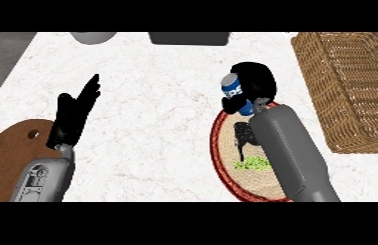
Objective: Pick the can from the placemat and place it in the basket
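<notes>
1. The black fingers (260, 75) of the right hand (255, 84) curl round the blue cylindrical can with white lettering (234, 94), hiding its far side.
2. The can tilts a little and shows above the far rim of the round woven placemat with a red border (221, 154); I cannot tell whether it touches the placemat.
3. The grey right forearm (291, 154) crosses the placemat on the side nearer the basket, with a printed black cow and a small green patch (253, 163) beside it on the mat.
4. The brown rectangular wicker basket (341, 89) stands on the white marbled counter (162, 114) to the right of the placemat, well apart from the can.
5. The left hand (74, 114) rests open, fingers straight and pointing up, far left of the placemat, by a brown wooden board (22, 144).
6. Beyond the placemat, at the counter's far edge, sit a grey round vessel (94, 37) and a dark rectangular object (189, 37).
</notes>
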You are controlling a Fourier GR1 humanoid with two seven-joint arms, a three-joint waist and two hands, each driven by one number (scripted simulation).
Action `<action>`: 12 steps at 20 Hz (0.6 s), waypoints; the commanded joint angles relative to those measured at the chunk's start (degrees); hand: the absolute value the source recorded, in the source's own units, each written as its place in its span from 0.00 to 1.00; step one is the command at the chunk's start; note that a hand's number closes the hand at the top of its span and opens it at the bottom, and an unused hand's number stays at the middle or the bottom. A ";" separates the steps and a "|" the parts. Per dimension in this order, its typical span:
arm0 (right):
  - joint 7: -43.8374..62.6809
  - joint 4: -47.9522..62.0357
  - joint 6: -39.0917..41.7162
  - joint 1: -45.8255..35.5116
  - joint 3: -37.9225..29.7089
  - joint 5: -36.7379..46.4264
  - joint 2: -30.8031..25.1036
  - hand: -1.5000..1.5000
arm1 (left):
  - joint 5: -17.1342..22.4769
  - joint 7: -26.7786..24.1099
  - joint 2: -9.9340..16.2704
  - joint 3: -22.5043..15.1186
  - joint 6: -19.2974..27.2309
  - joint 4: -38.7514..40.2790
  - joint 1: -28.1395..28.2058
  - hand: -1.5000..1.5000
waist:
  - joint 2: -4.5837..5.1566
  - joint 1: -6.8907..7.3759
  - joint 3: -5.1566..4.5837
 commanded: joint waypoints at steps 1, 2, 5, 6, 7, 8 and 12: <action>0.17 -2.38 -1.06 -4.83 -5.83 -6.35 2.22 1.00 | -1.23 0.18 -1.53 -0.54 1.89 0.75 -0.56 0.50 | -0.26 -1.23 0.02; 2.98 -5.71 -0.15 -7.67 -5.77 -7.75 2.24 1.00 | -1.19 2.60 -0.04 -0.38 1.15 -1.76 -0.56 0.50 | -0.59 -0.99 0.04; 5.52 -11.66 -4.28 -7.73 -6.31 -15.19 2.29 1.00 | -1.19 0.57 -0.83 -0.31 1.32 0.55 -0.35 0.50 | -0.63 -1.41 0.03; 7.01 -12.50 -6.71 -8.84 -6.78 -17.15 2.30 1.00 | -0.75 1.18 -0.08 0.08 0.69 -0.39 -0.40 0.50 | -0.64 -0.92 0.05; 8.50 -16.37 -3.41 -11.20 -9.09 -16.19 2.31 1.00 | 0.53 1.92 0.15 0.91 0.13 -1.46 0.12 0.50 | -0.97 -1.74 0.02; 10.20 -16.01 -4.50 -13.52 -9.80 -15.93 2.31 1.00 | -0.24 2.23 0.48 0.66 0.18 -0.67 0.10 0.50 | -0.67 -1.46 0.00; 15.66 -21.18 0.36 -19.21 -12.97 -16.51 -1.68 1.00 | 1.18 0.94 1.50 2.03 -1.31 -1.43 2.15 0.50 | -0.58 -1.42 -0.02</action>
